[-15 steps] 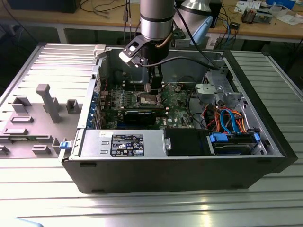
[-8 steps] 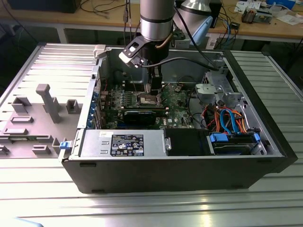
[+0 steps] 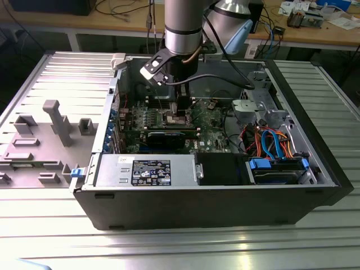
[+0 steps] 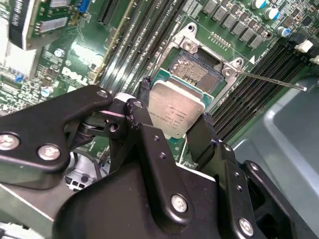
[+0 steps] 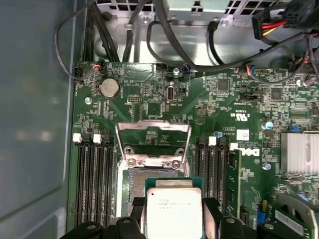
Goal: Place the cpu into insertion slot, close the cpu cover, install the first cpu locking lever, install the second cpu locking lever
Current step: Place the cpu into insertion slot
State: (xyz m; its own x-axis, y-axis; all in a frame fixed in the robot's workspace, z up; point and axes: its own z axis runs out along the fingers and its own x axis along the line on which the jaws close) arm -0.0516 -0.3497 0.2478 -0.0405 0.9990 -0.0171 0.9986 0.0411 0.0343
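My gripper (image 4: 175,105) is shut on the cpu (image 4: 172,97), a small square chip with a dull silver top, with one black finger (image 4: 142,102) on each of two opposite edges. The chip hangs just above the insertion slot (image 4: 193,65), covering part of it, and the slot's dark centre still shows beyond it. In the first wrist view the cpu (image 5: 174,214) sits over the slot (image 5: 133,183), and the cpu cover (image 5: 153,128) stands flipped open behind it. A thin locking lever (image 4: 271,79) sticks out sideways. In the exterior view the gripper (image 3: 179,109) reaches down into the open computer case.
Long black memory slots (image 5: 94,179) flank the socket on both sides. A black graphics card (image 3: 169,138) lies in front of it, then the power supply (image 3: 149,169). Orange and blue cables (image 3: 270,143) and a drive cage fill the exterior view's right. Case walls (image 3: 107,112) enclose the board.
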